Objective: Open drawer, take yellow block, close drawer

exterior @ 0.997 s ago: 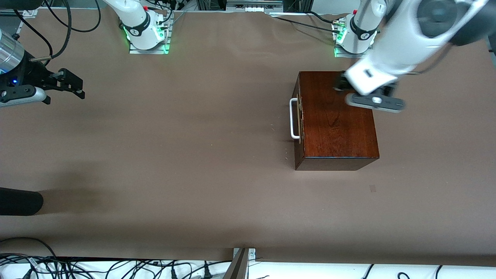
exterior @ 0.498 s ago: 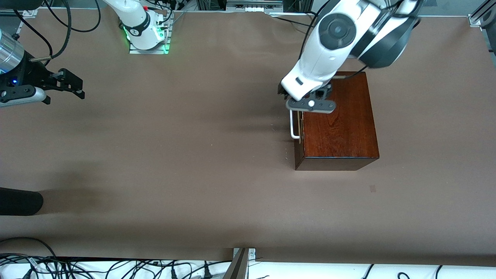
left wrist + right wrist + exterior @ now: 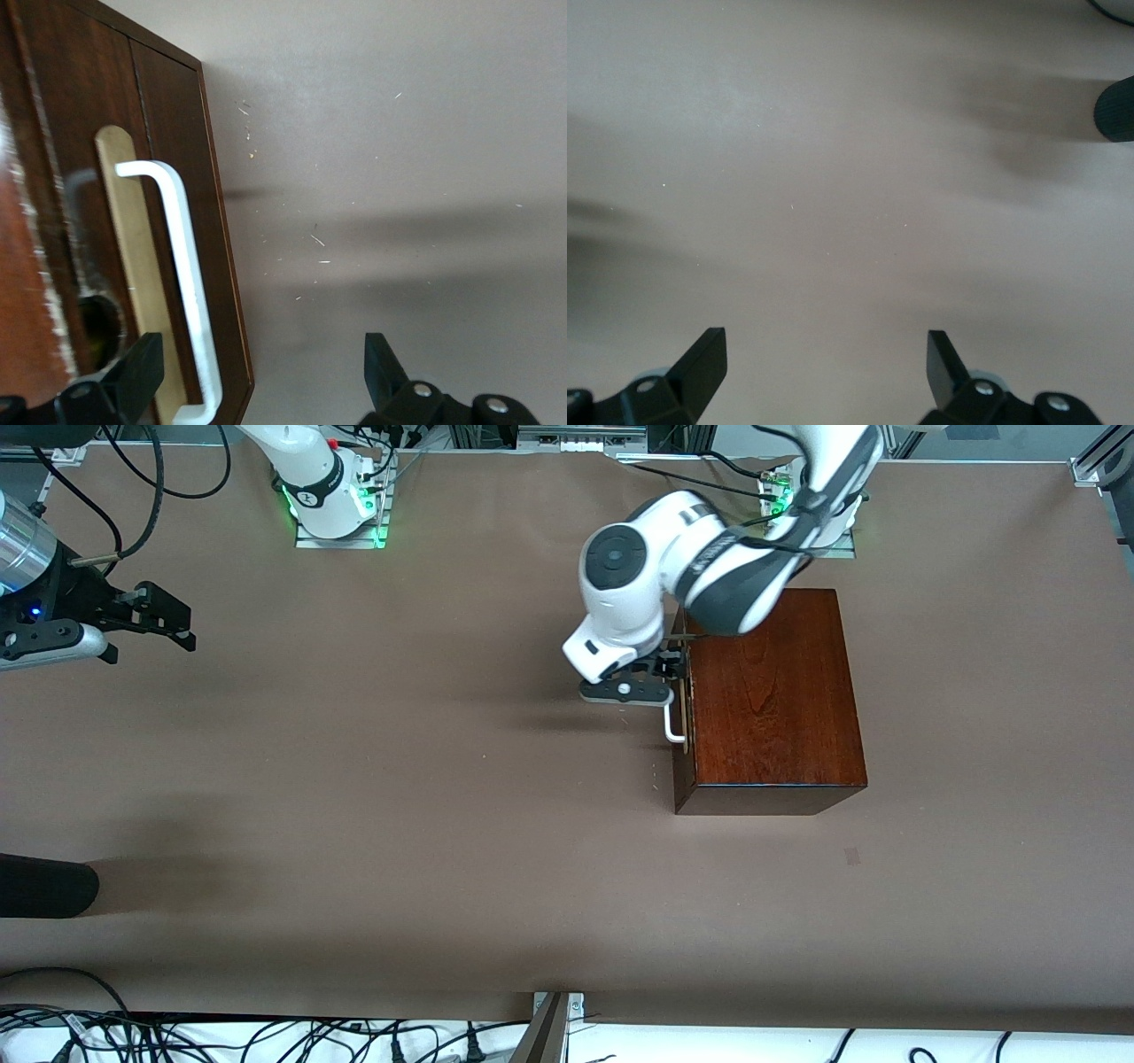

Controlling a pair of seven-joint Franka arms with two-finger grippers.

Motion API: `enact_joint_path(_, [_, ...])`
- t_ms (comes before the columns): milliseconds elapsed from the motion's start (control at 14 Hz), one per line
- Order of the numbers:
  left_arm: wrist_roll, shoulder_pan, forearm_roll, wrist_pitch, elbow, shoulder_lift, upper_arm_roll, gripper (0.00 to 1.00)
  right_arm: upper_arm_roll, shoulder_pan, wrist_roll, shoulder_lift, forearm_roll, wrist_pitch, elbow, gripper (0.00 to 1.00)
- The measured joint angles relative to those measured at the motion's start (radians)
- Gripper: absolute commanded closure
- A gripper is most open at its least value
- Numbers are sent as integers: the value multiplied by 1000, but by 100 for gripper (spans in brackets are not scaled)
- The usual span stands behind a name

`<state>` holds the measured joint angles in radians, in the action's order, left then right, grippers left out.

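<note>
The mahogany box (image 3: 771, 700) stands toward the left arm's end of the table. Its drawer (image 3: 680, 691) is shut, and its white bar handle (image 3: 673, 726) faces the right arm's end. My left gripper (image 3: 651, 677) hangs open over the handle and the table in front of the drawer. In the left wrist view my left gripper (image 3: 264, 354) spans the handle (image 3: 182, 266) and the drawer front's edge (image 3: 221, 266), touching neither. My right gripper (image 3: 168, 624) waits open and empty over bare table (image 3: 826, 350) at the right arm's end. The yellow block is out of view.
A dark rounded object (image 3: 44, 886) juts in at the right arm's end, nearer the camera; it also shows in the right wrist view (image 3: 1116, 108). Cables (image 3: 266, 1036) and a metal bracket (image 3: 554, 1027) lie along the near table edge.
My left arm has swung from over the box's top toward the right arm's end and lowered, so its gripper now hangs over the handle. The right arm has not moved.
</note>
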<state>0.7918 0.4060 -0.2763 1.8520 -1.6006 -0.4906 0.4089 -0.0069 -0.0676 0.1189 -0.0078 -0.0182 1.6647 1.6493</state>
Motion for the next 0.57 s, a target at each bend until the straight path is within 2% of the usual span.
enact_joint_path(427, [8,-11,-67,-6,-7,-37,-17,0,-4,0,0,0,0,0,0,0])
enact_joint_path(569, [29,-7,-129,-6,-16,-58,-16,0,-5,0,0,0,0,0,0,0])
